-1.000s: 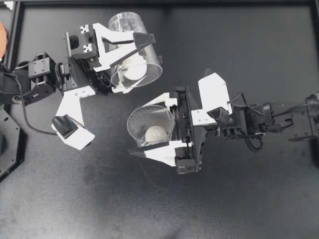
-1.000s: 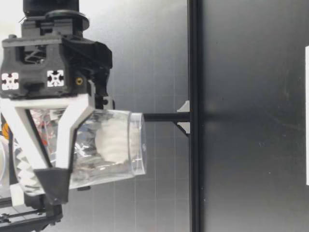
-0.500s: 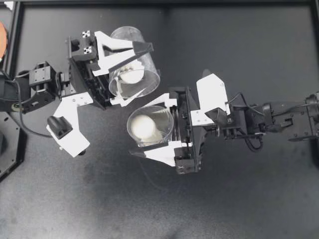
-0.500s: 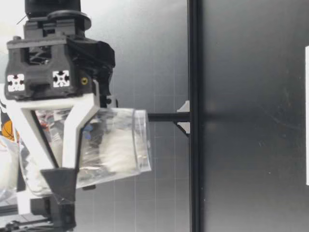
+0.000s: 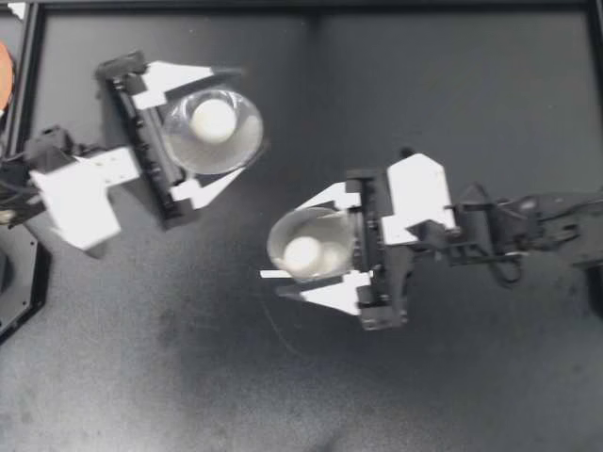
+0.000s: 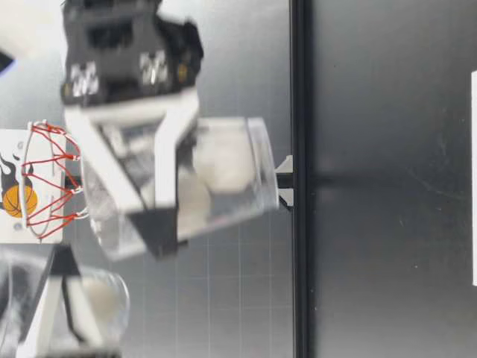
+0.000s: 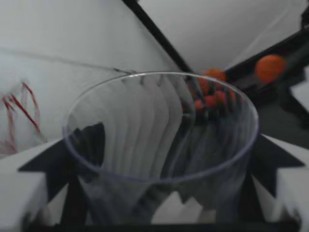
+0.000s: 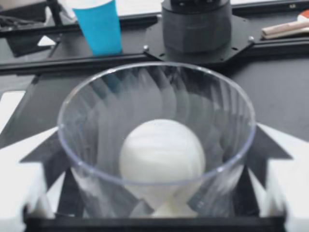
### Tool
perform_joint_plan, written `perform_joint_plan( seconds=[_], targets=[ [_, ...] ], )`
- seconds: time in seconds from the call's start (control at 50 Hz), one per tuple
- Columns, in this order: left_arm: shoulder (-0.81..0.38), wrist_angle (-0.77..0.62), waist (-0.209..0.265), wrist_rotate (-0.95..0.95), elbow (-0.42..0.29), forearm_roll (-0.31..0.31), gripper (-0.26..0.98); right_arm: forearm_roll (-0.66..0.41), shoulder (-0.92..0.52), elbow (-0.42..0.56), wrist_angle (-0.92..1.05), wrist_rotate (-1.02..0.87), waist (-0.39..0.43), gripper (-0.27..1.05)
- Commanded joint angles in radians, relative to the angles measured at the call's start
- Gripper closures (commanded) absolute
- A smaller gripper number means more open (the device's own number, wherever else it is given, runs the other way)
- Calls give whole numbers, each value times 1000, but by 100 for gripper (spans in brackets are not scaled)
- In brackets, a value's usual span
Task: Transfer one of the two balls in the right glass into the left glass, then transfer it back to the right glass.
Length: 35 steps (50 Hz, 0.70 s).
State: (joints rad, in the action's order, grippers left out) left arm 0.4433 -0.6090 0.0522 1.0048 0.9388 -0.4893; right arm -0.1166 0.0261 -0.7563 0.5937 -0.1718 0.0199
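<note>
Clenching opposite sides of the clear, ribbed left glass (image 5: 237, 151), left jaws hold it off the table (image 5: 471, 94), one white ball (image 5: 212, 120) inside; right jaws grasp the right glass (image 5: 287, 229), two white balls (image 5: 302, 255) within.

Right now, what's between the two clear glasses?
Nothing. The top view shows only bare black table between the clear left glass and the clear right glass.

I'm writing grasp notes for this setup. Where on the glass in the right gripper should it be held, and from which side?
By its side wall, about mid-height, coming in from the side, as my right gripper does: one finger on each opposite side. The right glass is round and near upright, and its open mouth, with two white balls inside, must stay clear for pouring.
</note>
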Motion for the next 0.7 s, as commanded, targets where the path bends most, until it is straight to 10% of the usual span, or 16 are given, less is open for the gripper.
perform_joint_plan(
  seconds=[0.0,0.32,0.68],
  targets=[
    [69,40,-29,-141,35,-5,2,8,87,-29,2,12,-2,6],
    [155,204,-124,-607,110,48,2,15,278,-206,-6,31,-60,6],
    [147,193,-126,-661,150,51,2,15,426,-295,-6,31,-75,6]
  ],
)
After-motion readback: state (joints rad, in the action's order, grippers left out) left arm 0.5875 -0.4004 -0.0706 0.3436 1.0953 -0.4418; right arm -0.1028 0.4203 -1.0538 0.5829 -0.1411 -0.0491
